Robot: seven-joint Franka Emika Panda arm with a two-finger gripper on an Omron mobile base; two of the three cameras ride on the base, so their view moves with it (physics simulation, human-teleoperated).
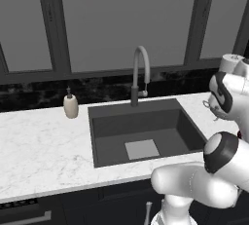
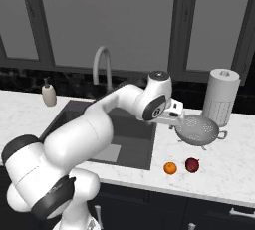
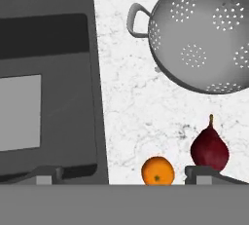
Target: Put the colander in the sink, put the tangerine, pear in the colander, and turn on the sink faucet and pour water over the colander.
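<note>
The light-grey colander rests on the marble counter right of the dark sink, holes and one loop handle plain in the hand view. In front of it lie the orange tangerine and the maroon pear. My gripper hovers over the counter strip between the sink's right edge and the colander's left rim. It is open, fingers spread wide with nothing between them. The sink holds nothing. No water runs from the gooseneck faucet.
A beige soap bottle stands left of the sink. A paper towel roll stands behind the colander against the dark backsplash. Windows run along the back wall. My own arm bends across the sink's right half.
</note>
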